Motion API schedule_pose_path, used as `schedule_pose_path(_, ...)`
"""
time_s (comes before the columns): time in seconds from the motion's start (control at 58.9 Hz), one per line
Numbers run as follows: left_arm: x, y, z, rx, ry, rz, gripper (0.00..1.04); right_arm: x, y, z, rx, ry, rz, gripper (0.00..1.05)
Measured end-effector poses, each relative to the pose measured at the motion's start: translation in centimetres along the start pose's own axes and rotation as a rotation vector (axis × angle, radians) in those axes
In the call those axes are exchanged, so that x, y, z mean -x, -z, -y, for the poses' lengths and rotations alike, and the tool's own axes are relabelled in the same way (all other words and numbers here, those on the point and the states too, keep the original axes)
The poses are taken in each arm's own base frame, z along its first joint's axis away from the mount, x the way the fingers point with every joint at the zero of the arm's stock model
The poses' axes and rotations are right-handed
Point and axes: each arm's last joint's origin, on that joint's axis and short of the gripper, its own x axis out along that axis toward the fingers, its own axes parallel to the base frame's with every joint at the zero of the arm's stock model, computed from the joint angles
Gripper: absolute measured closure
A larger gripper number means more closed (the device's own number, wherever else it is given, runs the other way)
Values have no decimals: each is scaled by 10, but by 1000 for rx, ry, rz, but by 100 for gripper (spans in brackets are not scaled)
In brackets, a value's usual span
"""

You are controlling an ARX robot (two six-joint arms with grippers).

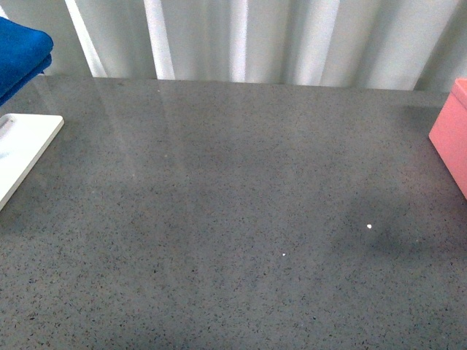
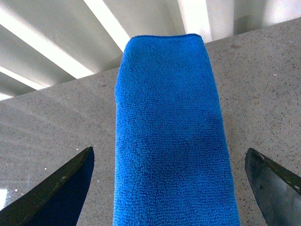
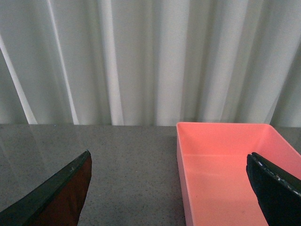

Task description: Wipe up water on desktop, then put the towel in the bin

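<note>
Left gripper point(image 2: 169, 150): fingers spread wide either side of the towel point(image 2: 164, 94), not touching. Right gripper point(image 3: 169, 154): parted, empty, before the bin point(image 3: 221, 136). Towel far left, bin right, white tray point(image 1: 25, 146) left, all cut off in front view. Desktop point(image 1: 233, 219): glossy speckled grey. Pale curtain point(image 1: 292, 36) behind.

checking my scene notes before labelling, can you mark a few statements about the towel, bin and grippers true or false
1. The bin is empty. True.
2. The towel lies inside the bin. False: it is at the far left of the desktop, and the bin is at the right.
3. The left gripper is clamped on the towel. False: its fingers stand wide apart, on either side of the cloth.
4. The right gripper is open. True.
5. A white tray sits on the desktop's left side. True.
</note>
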Motion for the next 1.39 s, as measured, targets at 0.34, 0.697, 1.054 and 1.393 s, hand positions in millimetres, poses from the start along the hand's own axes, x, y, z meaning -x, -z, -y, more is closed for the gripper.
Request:
schedule_pose_path(0.34,-26,5,6,11,50,-89,7,0,0,0,0,0,0,7)
schedule_pose_path(0.697,-46,16,16,-5,48,-112,7,0,0,0,0,0,0,7)
schedule_pose_path(1.054,-55,19,19,-1,14,-83,7,0,0,0,0,0,0,7)
schedule_pose_path(1.393,-57,29,24,-15,-17,-93,31,0,0,0,0,0,0,7)
